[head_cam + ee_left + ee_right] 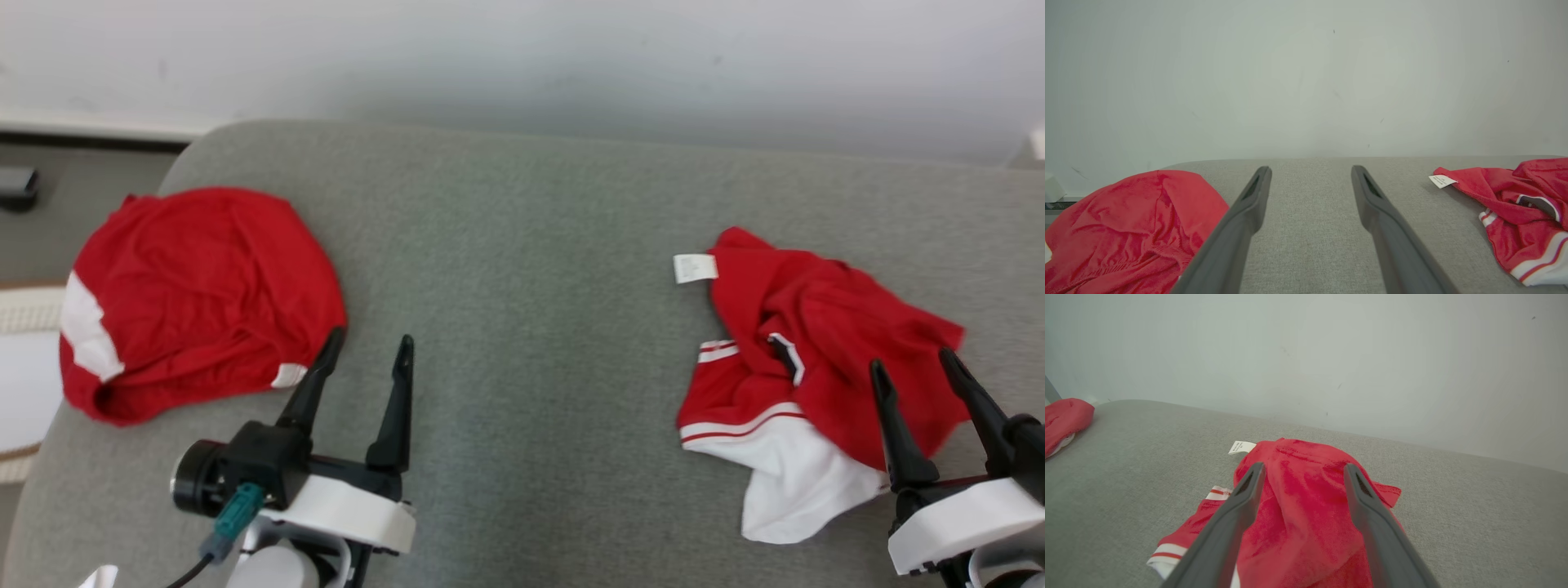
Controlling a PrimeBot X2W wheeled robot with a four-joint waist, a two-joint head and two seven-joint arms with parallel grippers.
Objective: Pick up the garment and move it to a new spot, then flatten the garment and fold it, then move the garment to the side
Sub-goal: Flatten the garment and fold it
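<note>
- The crumpled garment (816, 343) lies on the right side of the gray cushion (531, 245), near the front edge.
- It is mostly red. It has a white part at the bottom, with thin red and white stripes along an edge.
- It is all bunched up, with lots of folds and bumps. The red part is piled on top of the white part.
- A small white tag (695, 268) sticks out from its top left corner and lies flat on the cushion.
- A dark opening with a white rim shows in the middle of the folds.
- The right gripper (912, 360) is at the near right side of this garment. Its two dark fingers are spread wide apart and pinch nothing. In the right wrist view the red cloth shows between the two fingers.
- I cannot tell if the fingers touch the cloth or hang just above it.
- The left gripper (371, 339) is far from the crumpled garment, over on the left. Its fingers are spread wide too, and it holds nothing. Bare gray cushion shows between them.
- Another red garment (196, 302) lies in a rounded heap on the left end of the cushion, just beside the left gripper. It has some white patches.
- A pale wall (571, 65) is behind the cushion.
</note>
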